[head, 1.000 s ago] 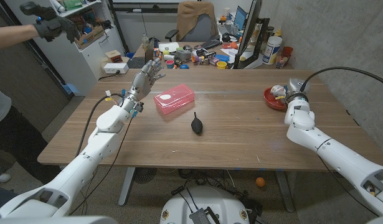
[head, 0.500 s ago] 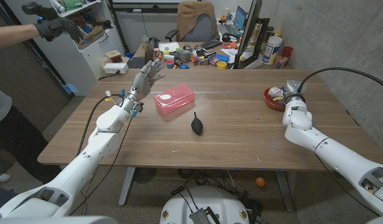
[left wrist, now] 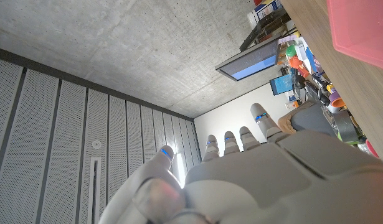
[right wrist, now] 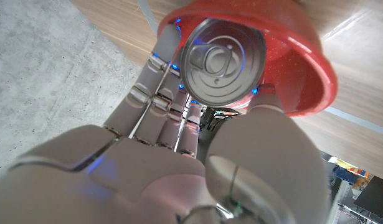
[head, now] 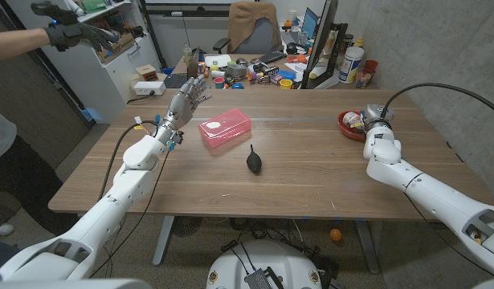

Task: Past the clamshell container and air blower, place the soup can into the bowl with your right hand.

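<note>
Gripping the silver ribbed-top soup can (right wrist: 223,60) between its fingers, the right hand (right wrist: 179,155) held it right over the shallow red plastic bowl (right wrist: 306,68), presumably to drop it in. From overhead, that bowl (head: 348,125) sat beyond the pink clamshell container (head: 225,128) and black air blower (head: 254,160) on the wooden worktop (head: 311,177). Only the wrist camera showed the can's lid. The left hand (head: 186,100) hung spread, holding nothing.

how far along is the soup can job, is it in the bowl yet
Nearly done. The soup can is already past the clamshell container and air blower, over the red bowl. The right hand grips it, fingers and thumb around it. Left: release and withdraw. The left hand is raised, holding nothing.
</note>
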